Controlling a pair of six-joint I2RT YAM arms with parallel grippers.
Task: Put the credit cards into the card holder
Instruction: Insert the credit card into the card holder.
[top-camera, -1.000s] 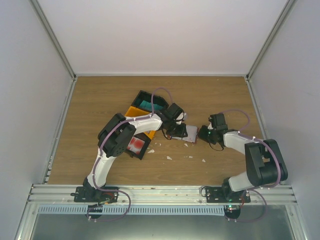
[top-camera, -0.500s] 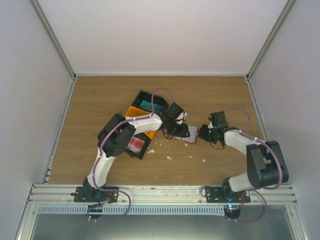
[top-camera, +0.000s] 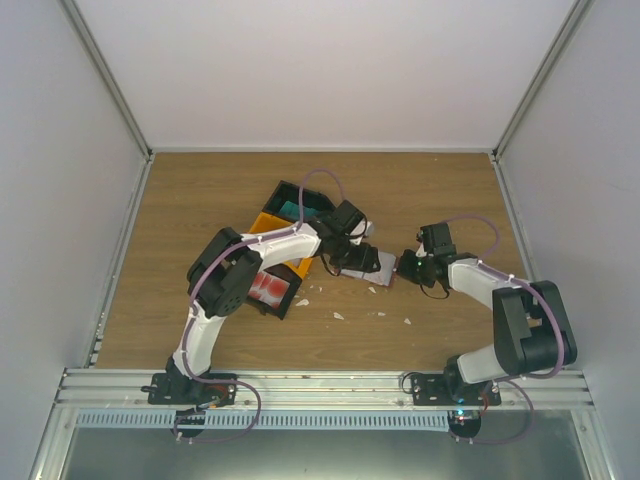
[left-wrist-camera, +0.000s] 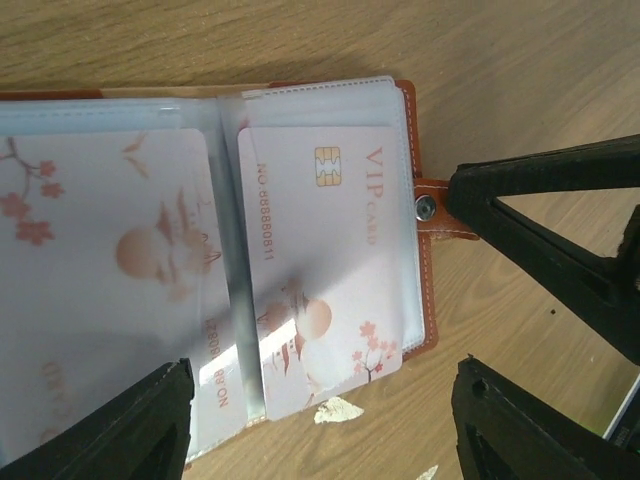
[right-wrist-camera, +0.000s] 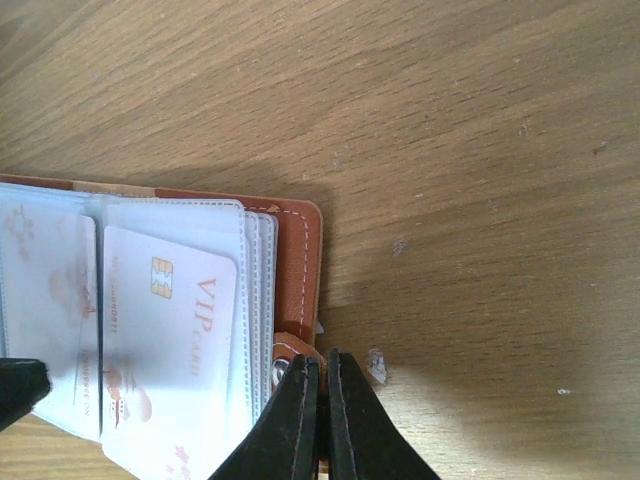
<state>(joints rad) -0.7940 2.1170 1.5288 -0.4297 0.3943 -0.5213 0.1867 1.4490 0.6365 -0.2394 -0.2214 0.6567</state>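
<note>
The reddish-brown card holder (left-wrist-camera: 430, 310) lies open on the wooden table, its clear sleeves facing up. A pale pink-white credit card (left-wrist-camera: 320, 230) marked VIP sits in the right sleeve, its lower end sticking out. Another pink-white card (left-wrist-camera: 110, 260) fills the left sleeve. My left gripper (left-wrist-camera: 325, 400) hovers open over the lower edge of the sleeves, holding nothing. My right gripper (right-wrist-camera: 318, 365) is shut on the holder's snap tab (right-wrist-camera: 290, 352) at its right edge. In the top view the card holder (top-camera: 378, 266) lies between the left gripper (top-camera: 355, 262) and the right gripper (top-camera: 400, 268).
Under and around the left arm stand a black bin with teal cards (top-camera: 298, 206), a yellow bin (top-camera: 270, 224) and a black bin with red-and-white cards (top-camera: 270, 288). Small white scraps (top-camera: 338, 316) lie on the table in front of the holder.
My left gripper's jaws have spread apart and let go of the VIP card, which stays in the sleeve. The right gripper has closed on the snap tab.
</note>
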